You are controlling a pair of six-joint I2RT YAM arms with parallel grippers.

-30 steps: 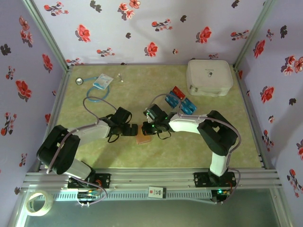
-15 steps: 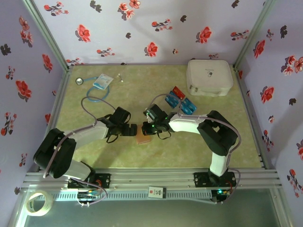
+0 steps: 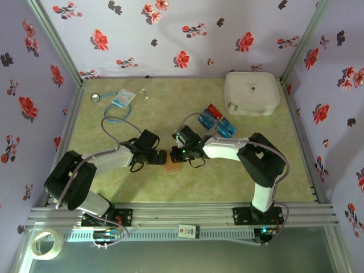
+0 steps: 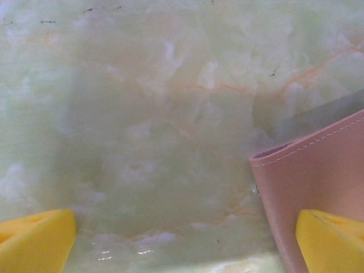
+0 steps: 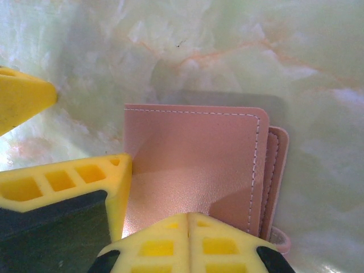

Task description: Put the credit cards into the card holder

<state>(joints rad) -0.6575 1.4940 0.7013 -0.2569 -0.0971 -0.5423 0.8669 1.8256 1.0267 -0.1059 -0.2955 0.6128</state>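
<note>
**Holder folded, cards waiting**

Seen from above, the holder (image 3: 172,167) lies closed at mid-table. The right gripper (image 5: 190,227), shut and empty, presses on it from 1 o'clock. The left gripper (image 3: 160,156) gapes wide at 10 o'clock, empty. The cards (image 3: 216,120) lie farther out at 1 o'clock. The likely next move is prying the cover open.

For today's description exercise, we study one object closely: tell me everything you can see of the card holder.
The card holder is a small tan-pink, leather-look wallet with pale stitching and rounded corners. Folded shut, it lies flat on the green marbled table, an inner layer and small tab peeking out along one side. The shut right gripper sits over its near edge; one finger of the open left gripper stands beside an adjoining edge.
</note>
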